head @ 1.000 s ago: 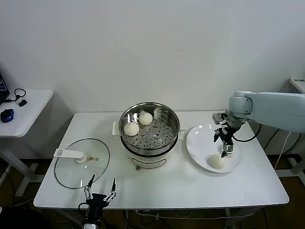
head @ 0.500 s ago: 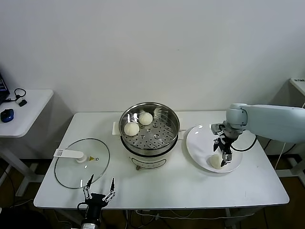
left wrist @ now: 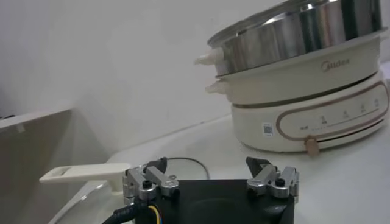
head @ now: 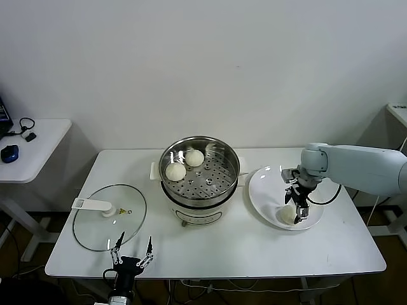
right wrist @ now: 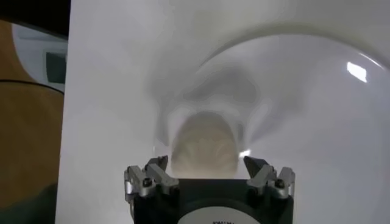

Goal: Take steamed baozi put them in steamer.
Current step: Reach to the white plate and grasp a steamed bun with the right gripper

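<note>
The steel steamer (head: 210, 181) stands mid-table with two baozi on its perforated tray, one at the left (head: 175, 171) and one toward the back (head: 194, 157). A third baozi (head: 286, 215) lies on the white plate (head: 267, 184) to the right. My right gripper (head: 297, 208) hangs straight over that bun, open. In the right wrist view the baozi (right wrist: 204, 146) sits between the spread fingertips (right wrist: 159, 164) of the right gripper (right wrist: 206, 163), and nothing is gripped. My left gripper (head: 132, 250) waits open at the table's front edge.
A round glass lid (head: 108, 219) with a white handle lies flat at the front left, just behind the left gripper. In the left wrist view the steamer's white base (left wrist: 304, 122) is off to one side. A side table (head: 32, 146) stands at far left.
My right gripper has come down and slightly inward onto the plate, so its open fingers now straddle the bun. The left arm, steamer and lid have not moved.
</note>
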Controlling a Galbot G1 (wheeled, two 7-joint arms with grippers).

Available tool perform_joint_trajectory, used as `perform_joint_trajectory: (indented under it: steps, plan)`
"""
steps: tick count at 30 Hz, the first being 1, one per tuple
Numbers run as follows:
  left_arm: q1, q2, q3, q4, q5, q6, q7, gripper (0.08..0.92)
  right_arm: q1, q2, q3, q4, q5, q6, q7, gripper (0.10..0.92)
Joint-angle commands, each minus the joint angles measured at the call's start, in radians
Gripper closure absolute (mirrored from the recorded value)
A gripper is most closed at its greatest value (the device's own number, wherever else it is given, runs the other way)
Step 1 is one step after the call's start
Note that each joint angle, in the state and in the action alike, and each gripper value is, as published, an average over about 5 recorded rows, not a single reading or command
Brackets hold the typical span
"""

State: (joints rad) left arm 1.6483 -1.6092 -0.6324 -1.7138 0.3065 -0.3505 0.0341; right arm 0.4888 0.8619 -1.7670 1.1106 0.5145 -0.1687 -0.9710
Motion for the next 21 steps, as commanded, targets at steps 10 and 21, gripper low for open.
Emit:
perform_joint_trajectory:
  steps: [10,21]
  plan:
    - [-0.005,-0.049,-0.001,0.0,0.001,0.003,0.001,0.177,-0.024,0.015,0.028,-0.04,-0.01,0.008,-0.011,0.203]
    - [-0.004,-0.049,-0.003,-0.005,-0.002,0.004,0.001,0.177,-0.018,0.006,0.016,-0.015,-0.016,0.005,-0.016,0.325]
